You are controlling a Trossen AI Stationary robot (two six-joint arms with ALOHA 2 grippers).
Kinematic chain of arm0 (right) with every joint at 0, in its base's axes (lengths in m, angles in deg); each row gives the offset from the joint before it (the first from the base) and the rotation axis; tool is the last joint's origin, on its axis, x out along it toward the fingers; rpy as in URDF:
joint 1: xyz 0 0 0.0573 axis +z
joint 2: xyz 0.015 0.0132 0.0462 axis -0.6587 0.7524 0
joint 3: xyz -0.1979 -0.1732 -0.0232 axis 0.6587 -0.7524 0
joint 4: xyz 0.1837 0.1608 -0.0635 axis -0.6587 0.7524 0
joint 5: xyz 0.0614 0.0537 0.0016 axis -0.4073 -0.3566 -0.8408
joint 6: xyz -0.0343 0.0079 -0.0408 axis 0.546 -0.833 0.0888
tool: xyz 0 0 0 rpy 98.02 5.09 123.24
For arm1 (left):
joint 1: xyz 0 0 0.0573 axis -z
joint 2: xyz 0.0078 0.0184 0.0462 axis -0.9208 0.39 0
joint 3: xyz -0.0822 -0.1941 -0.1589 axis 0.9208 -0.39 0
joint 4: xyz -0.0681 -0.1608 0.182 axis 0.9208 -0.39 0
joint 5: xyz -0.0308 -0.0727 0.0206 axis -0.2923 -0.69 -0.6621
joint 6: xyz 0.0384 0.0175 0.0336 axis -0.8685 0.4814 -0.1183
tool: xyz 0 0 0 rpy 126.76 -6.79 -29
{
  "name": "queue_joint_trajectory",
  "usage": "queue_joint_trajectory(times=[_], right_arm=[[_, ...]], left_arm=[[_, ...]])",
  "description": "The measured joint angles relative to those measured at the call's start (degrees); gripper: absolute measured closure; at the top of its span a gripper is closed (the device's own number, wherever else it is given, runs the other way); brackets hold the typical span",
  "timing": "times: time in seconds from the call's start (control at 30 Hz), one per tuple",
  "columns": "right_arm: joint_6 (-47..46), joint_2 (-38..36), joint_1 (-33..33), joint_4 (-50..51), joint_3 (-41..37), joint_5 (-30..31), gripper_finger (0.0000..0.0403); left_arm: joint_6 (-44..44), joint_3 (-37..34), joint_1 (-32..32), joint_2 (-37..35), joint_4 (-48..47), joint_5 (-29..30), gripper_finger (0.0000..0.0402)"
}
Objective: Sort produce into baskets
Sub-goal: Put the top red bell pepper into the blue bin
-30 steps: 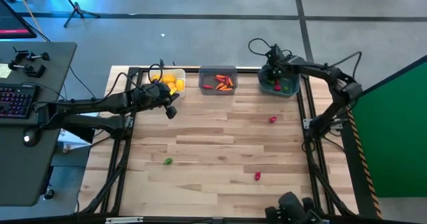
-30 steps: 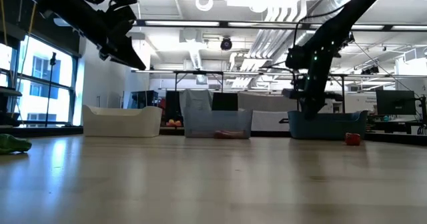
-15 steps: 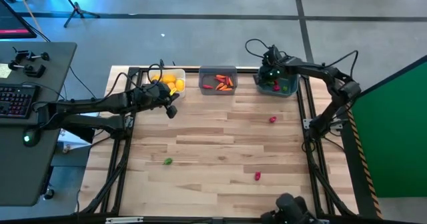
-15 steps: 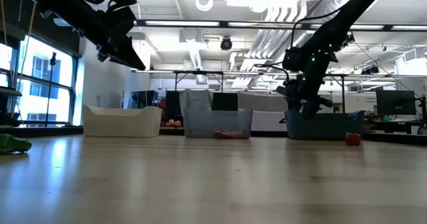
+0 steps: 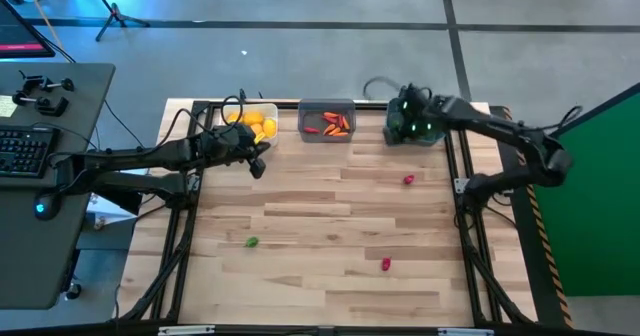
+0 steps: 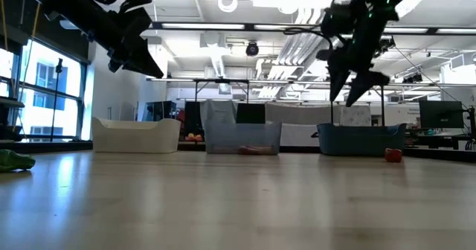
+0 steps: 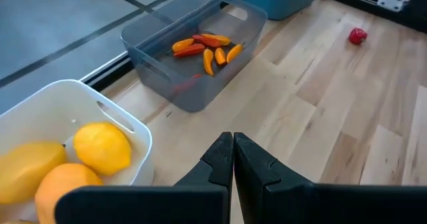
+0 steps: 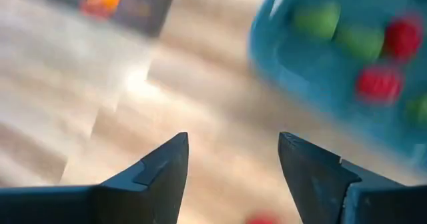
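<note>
- Three bins line the table's far edge: a white bin (image 5: 256,124) holding yellow-orange fruits (image 7: 101,147), a translucent grey bin (image 5: 326,121) holding slim orange-red pieces (image 7: 203,47), and a teal bin (image 8: 347,64) holding red and green bits.
- Three loose pieces lie nearer than the grey bin: two red pieces (image 5: 408,179) (image 5: 386,264) and one green piece (image 5: 252,242).
- The right gripper (image 5: 408,124) hangs over the teal bin with fingers spread wide and empty.
- The left gripper (image 7: 232,159) hovers beside the white bin, fingers pressed together and empty.

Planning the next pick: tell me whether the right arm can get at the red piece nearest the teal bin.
Probably yes. The right gripper hangs open above the teal bin, and the red piece lies alone on bare table nearby, nothing between them.
</note>
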Motion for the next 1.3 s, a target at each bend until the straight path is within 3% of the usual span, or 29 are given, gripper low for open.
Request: queue_joint_trajectory(times=[0.2,0.4,0.57,0.7,0.87,1.0,1.3], right_arm=[[-20.60,-1.96,17.43,8.59,0.00,4.02,0.0185],[-44.89,-1.76,33.41,10.90,0.00,1.78,0.0185],[-64.94,-1.52,43.90,11.40,0.00,-0.63,0.0185],[-77.53,0.23,50.14,15.66,0.00,1.36,0.0180],[-88.30,3.94,51.23,25.27,0.00,3.29,0.0178],[-92.90,5.36,48.89,27.06,-0.02,6.01,0.0178],[-91.20,5.43,39.41,23.90,-2.88,10.08,0.0178]], left_arm=[[-3.00,0.00,-0.02,0.00,1.49,-2.40,0.0401],[-7.81,0.00,-0.17,0.67,5.22,-2.98,0.0401],[-8.08,0.00,-1.62,2.41,5.36,-7.53,0.0401],[-10.02,0.00,-2.57,5.27,6.81,-10.06,0.0401],[-12.98,0.00,-3.45,9.10,11.49,-11.59,0.0401],[-12.13,0.00,-4.10,11.11,14.15,-14.13,0.0401],[-10.88,0.00,-4.48,12.61,13.88,-16.06,0.0401]])
